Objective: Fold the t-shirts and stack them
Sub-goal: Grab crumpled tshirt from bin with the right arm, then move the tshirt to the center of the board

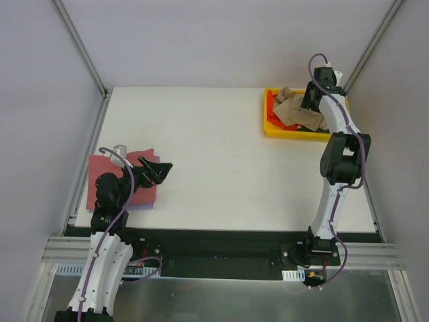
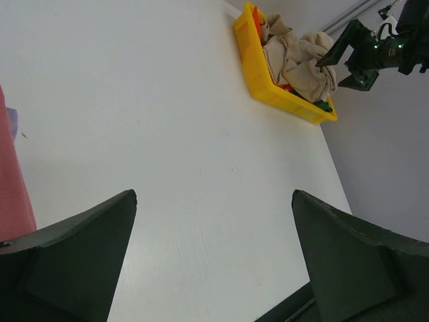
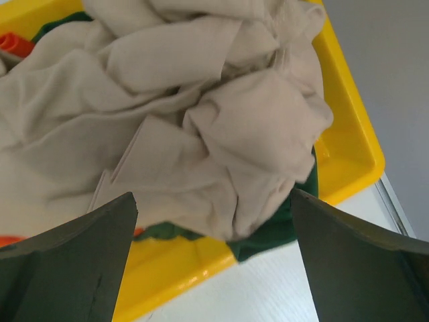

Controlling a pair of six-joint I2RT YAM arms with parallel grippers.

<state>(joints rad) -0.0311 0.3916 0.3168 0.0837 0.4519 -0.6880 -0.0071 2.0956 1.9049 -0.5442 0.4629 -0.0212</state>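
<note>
A crumpled tan-beige t-shirt (image 3: 201, 100) fills the yellow tray (image 3: 352, 157) at the table's back right. A dark green t-shirt (image 3: 276, 231) hangs over the tray's near rim, and a bit of bright orange t-shirt (image 3: 13, 44) shows at the left side. My right gripper (image 3: 213, 194) hovers open just above the tan t-shirt (image 1: 289, 107), holding nothing. At the left, a folded dusty red t-shirt (image 1: 107, 176) lies on a pale lilac t-shirt (image 1: 143, 207). My left gripper (image 1: 158, 170) stands open and empty over the red t-shirt's right edge, pointing across the bare table.
The yellow tray (image 1: 269, 127) sits near the table's right edge, close to the enclosure's corner post. White table (image 1: 214, 154) stretches between the tray and the folded stack. Grey walls stand at left, back and right.
</note>
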